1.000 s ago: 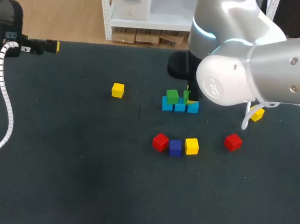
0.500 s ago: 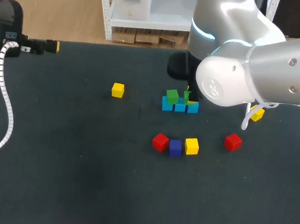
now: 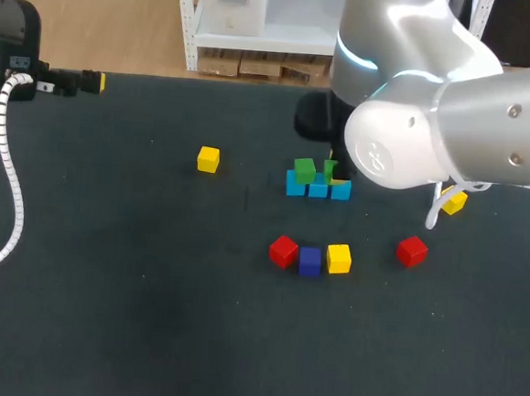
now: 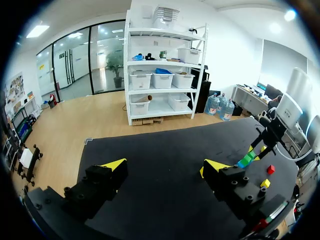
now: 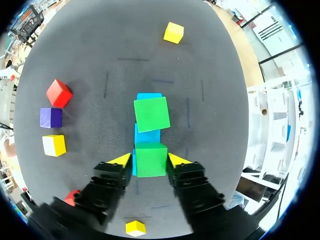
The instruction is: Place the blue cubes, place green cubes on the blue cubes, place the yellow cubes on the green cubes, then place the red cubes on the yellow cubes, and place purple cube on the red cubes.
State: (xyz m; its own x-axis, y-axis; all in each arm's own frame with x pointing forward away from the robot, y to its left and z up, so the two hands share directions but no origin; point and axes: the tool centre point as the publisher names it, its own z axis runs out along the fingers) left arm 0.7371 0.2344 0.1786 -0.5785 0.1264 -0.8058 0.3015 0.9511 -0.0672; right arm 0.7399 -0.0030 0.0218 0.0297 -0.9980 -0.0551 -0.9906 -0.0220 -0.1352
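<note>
blue cubes [image 3: 318, 188] sit in a row of three at the frame's centre, with one green cube [image 3: 305, 171] already on the leftmost. right gripper [image 5: 149, 160] has just let go of a second green cube [image 5: 151, 159] on the row's right part. yellow cubes [image 3: 208, 160], red cubes [image 3: 283, 251] and purple cube [image 3: 310, 260] lie unstacked on the surface [image 3: 145, 317]. left gripper [image 4: 165, 170], fingers wide and empty, hangs at upper left. nothing has visibly shifted since the earlier frames.
</note>
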